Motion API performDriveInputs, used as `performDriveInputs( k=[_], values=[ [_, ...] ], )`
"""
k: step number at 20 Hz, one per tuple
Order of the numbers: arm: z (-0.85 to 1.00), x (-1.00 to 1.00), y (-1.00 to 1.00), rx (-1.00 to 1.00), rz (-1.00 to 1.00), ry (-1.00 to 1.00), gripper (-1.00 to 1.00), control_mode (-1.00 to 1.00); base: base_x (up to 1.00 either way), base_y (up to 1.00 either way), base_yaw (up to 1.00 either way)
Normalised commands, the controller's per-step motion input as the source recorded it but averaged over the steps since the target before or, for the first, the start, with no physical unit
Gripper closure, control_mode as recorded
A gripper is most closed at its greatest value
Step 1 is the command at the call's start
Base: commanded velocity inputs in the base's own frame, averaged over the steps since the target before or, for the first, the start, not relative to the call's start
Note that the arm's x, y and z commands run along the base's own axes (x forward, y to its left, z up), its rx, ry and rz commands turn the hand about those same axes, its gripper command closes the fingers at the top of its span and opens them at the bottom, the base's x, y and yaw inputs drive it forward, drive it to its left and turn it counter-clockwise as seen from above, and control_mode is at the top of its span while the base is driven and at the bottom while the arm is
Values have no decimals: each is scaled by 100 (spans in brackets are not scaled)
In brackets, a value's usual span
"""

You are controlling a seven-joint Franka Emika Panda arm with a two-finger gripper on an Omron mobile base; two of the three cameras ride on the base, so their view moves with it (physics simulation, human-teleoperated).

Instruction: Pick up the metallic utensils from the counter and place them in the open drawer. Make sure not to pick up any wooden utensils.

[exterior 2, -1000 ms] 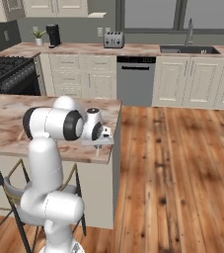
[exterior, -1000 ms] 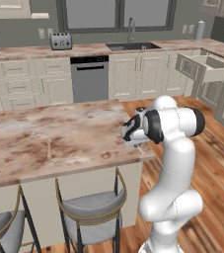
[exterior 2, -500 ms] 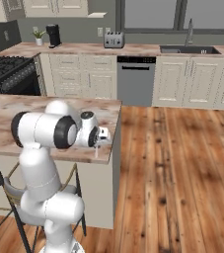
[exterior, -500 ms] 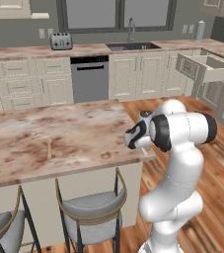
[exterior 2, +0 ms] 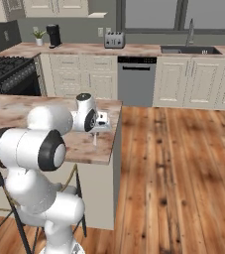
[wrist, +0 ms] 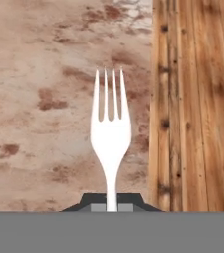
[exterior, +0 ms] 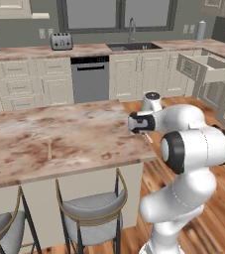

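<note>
- While clamped on the handle of the fork (wrist: 111, 129), gripper (wrist: 111, 201) closed, tines pointing away from the hand.
- Fork: all-white, four tines, held above the edge of the tabletop (wrist: 44, 99), with wooden floor (wrist: 197, 99) to one side in the hand view.
- In the left base view, gripper (exterior: 144, 135) positioned at the right-hand end of the tabletop (exterior: 59, 139), fork (exterior: 148, 137) hanging as a thin pale sliver below it.
- In the right base view, gripper (exterior 2: 97, 133) over the near corner of the tabletop (exterior 2: 15, 111), fork (exterior 2: 95, 138) pointing down toward the slab.
- Wooden utensil (exterior: 49, 148): pale tan stick, lying flat on the tabletop, well apart from the gripper, toward the left.
- Drawer (exterior: 204, 67): pulled open at the far right of the back cabinets, pale interior visible, well apart from the gripper.
- Sink (exterior: 129, 46) and toaster (exterior: 61, 41) on the back counter; dishwasher (exterior: 90, 79) below it.
- Stool (exterior: 91, 208) tucked under the tabletop's near side.
</note>
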Motion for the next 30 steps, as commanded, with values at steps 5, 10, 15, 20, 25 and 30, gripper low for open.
performDriveInputs(
  k=[5, 10, 15, 20, 25, 30],
  values=[
    [100, -33, 0, -3, 1, 0, 100, -100, 0, 0, 0],
    [66, -74, 0, -5, 9, -6, 100, -100, 0, 0, 0],
    [17, -77, 1, -6, 21, -11, 100, -100, 0, 0, 0],
    [8, -72, 0, -2, 27, -15, 100, -100, 0, 0, 0],
    [30, -69, 0, 0, 27, -21, 100, -100, 0, 0, 0],
    [56, -45, 0, -1, 18, -9, 100, -100, 0, 0, 0]
  ],
)
